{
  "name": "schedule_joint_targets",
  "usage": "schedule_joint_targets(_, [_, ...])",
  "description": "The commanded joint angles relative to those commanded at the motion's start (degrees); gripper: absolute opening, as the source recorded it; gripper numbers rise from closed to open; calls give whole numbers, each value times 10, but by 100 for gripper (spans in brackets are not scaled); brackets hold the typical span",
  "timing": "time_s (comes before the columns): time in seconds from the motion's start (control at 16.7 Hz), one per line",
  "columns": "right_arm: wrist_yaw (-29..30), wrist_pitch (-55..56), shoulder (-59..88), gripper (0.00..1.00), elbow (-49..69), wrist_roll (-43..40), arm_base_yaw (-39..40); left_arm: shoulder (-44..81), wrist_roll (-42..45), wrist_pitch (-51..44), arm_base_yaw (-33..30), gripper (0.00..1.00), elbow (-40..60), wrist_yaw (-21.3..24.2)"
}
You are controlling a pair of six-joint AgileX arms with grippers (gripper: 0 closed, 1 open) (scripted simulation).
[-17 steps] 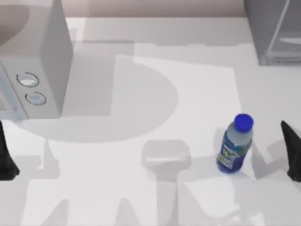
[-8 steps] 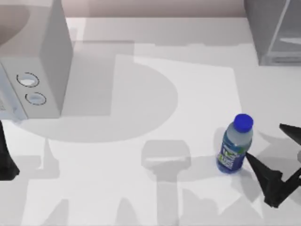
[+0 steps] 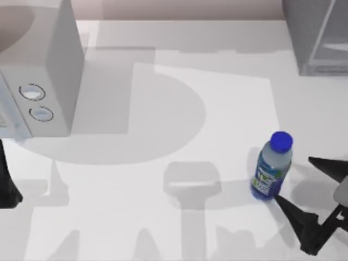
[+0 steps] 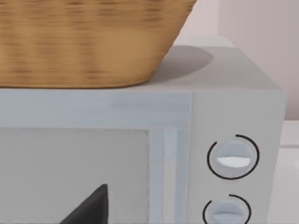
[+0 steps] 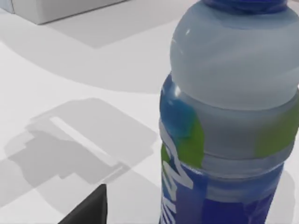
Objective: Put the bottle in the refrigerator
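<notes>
Bottle not yet grasped, refrigerator trip all ahead

Refrigerator (image 3: 318,35) stood at the table's far right corner, well apart from the bottle (image 3: 271,166), which stood upright on the table (image 3: 163,217) with nothing yet done to move it. The white box (image 3: 38,81) with dials sat far to the bottle's left. The right gripper (image 3: 296,182) sat just beside the bottle, fingers spread wide and not closed on it. The left gripper (image 3: 8,185) was parked far left of the bottle; its opening could not be told. Grasp, lift and placement all remained.

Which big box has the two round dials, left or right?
The white microwave at the table's left; the grey refrigerator at the far right has none.
</notes>
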Motion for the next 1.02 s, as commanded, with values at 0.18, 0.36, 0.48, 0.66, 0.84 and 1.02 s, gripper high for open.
schedule_joint_targets(0.18, [0,0,0,100,0,0,0,0,0,0,0,100,0,0])
schedule_joint_targets(0.36, [7,-5,4,100,11,2,6,0,0,0,0,100,0,0])
schedule_joint_targets(0.48, [28,-14,20,100,38,8,29,0,0,0,0,100,0,0])
schedule_joint_targets(0.66, [68,-32,49,100,89,18,69,0,0,0,0,100,0,0])
schedule_joint_targets(0.84, [92,-42,66,100,118,24,93,0,0,0,0,100,0,0])
schedule_joint_targets(1.02, [92,-42,66,100,119,24,94,0,0,0,0,100,0,0])
